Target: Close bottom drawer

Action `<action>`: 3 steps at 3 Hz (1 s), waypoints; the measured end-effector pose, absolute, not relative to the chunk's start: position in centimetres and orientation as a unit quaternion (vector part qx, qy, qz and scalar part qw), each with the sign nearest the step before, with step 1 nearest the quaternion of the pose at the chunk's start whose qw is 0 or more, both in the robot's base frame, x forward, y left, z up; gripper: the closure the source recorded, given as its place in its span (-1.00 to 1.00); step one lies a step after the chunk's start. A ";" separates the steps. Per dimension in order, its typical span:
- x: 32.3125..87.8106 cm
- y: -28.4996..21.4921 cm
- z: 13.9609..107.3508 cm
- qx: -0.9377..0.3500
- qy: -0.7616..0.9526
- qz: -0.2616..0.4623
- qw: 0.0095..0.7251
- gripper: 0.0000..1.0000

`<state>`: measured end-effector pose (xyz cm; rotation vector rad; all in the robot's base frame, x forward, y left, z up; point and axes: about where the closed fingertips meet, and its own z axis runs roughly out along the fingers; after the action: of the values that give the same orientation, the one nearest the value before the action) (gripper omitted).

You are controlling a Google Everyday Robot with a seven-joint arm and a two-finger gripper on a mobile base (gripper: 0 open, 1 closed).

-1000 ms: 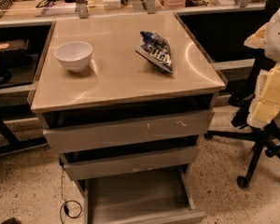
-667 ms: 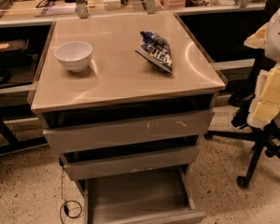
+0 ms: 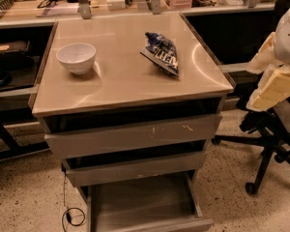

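Gripper (image 3: 273,83): cream, blocky, well right of the cabinet (image 3: 135,134), touching nothing; about half open, closing. Bottom drawer (image 3: 145,204): at the cabinet's foot, pulled out, flat grey metal floor bare. Smooth white bowl (image 3: 76,57) and crinkled blue snack bag (image 3: 161,52) on the cabinet's glossy top.

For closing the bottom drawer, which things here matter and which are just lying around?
Job: bottom drawer, pulled out; end effector, at the right edge, apart from it.
Lying about: bowl, snack bag, office chair.
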<state>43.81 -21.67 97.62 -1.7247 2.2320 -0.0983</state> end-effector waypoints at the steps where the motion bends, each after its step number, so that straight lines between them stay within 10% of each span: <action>1: 43.8 -21.7 97.6 -0.603 0.781 -0.034 0.159 0.31; 3: 43.8 -21.7 97.6 -0.603 0.781 -0.034 0.159 1.00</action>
<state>43.81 -21.67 97.61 -1.7247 2.2319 -0.0983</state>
